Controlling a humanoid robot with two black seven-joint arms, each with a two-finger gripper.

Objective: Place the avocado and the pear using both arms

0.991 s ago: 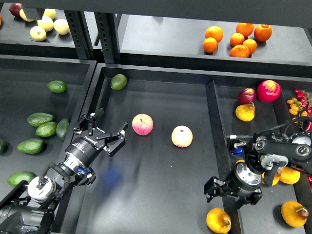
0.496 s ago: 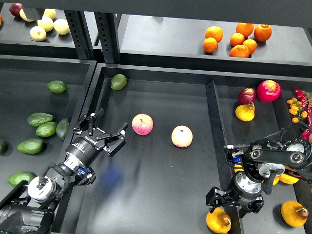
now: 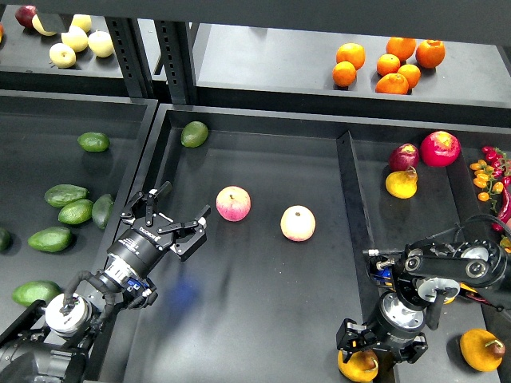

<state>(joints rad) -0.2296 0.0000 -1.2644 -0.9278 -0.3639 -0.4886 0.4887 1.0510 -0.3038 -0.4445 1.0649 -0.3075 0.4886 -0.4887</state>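
Black right hand point(image 3: 382, 345) straddles pear point(image 3: 358, 366), grip unclear; left hand point(image 3: 176, 214) wide, empty.

One marking showed: a short line of white lettering on the black body of the left gripper point(image 3: 169, 224), over the left part of the middle tray point(image 3: 255, 319). It was too small to read.

The right hand point(image 3: 382, 341) covers only the upper edge of a golden pear point(image 3: 358, 366), its fingers too dark to separate. A yellow fruit point(image 3: 447, 292) hides behind that arm.
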